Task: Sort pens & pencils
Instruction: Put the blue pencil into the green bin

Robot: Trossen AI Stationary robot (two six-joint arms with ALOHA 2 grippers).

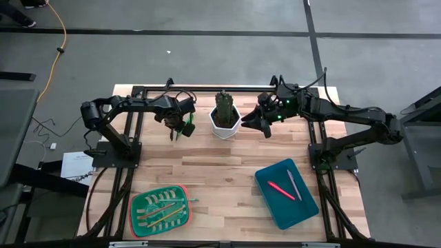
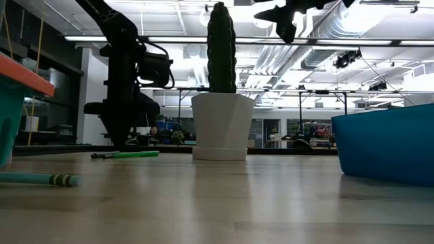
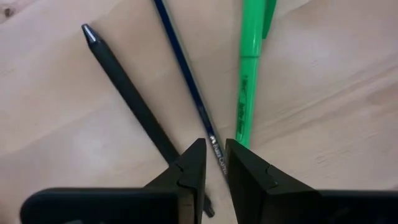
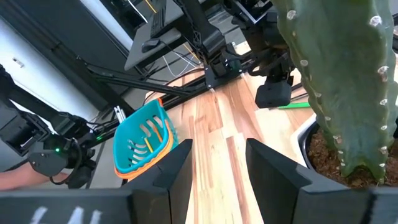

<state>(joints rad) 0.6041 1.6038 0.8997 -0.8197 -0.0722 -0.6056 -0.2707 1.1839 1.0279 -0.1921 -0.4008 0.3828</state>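
My left gripper [image 1: 176, 131] is low over the table left of the cactus pot [image 1: 224, 124]. Its fingers [image 3: 214, 152] stand barely open on either side of a slim dark blue pencil [image 3: 186, 68] that lies flat. I cannot tell whether they touch it. A black pen [image 3: 127, 93] and a bright green pen [image 3: 249, 74] lie on either side of the pencil. My right gripper [image 1: 265, 127] hangs open and empty, raised right of the pot [image 4: 217, 155]. A pink pen [image 1: 281, 190] and a grey pen [image 1: 294, 184] lie in the blue bin [image 1: 303, 210]. Several pencils [image 1: 160, 210] lie in the green tray [image 1: 138, 224].
The white pot with the tall cactus [image 2: 218, 47] stands between the two grippers at the table's far middle. In the low view a pencil [image 2: 41, 179] lies on the wood beside the tray. The arms' black frames run along both sides of the table.
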